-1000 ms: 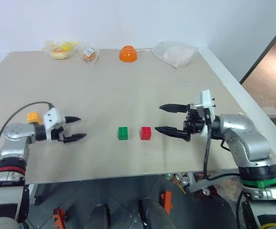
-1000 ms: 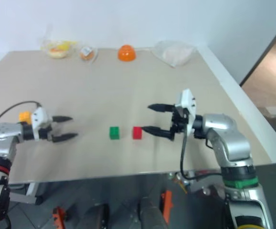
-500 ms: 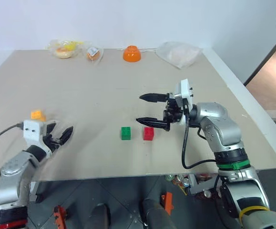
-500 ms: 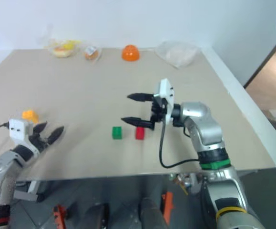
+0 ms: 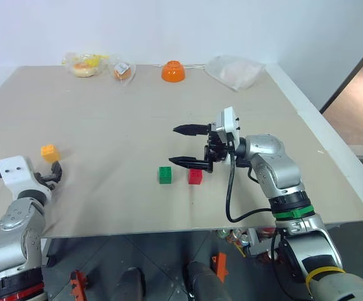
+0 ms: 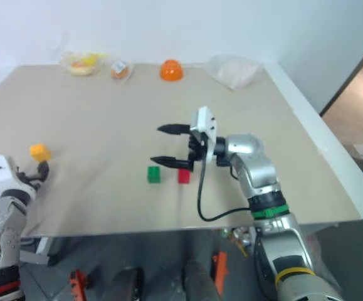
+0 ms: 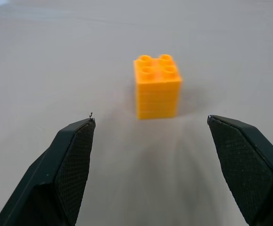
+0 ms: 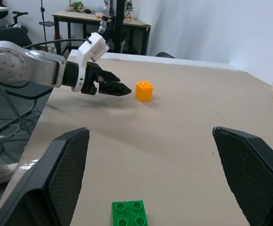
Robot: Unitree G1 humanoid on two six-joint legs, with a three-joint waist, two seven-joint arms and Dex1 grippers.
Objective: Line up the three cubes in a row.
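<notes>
Left hand (image 7: 150, 141) swung round to face yellow-orange cube (image 5: 50, 152) at frame left, wide, empty. Right hand (image 5: 184, 146) shifted over red cube (image 5: 195, 176) beside green cube (image 5: 165, 175), mid-tabletop, wide. Yellow pickup likely next.

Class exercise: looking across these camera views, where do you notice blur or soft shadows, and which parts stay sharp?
Left wrist view: the orange cube is sharp, with a faint smeared shadow on the table toward the fingers. Right wrist view: near fingers sharp, green cube clear. Left eye view: even lighting, weak shadows under the right gripper.
</notes>
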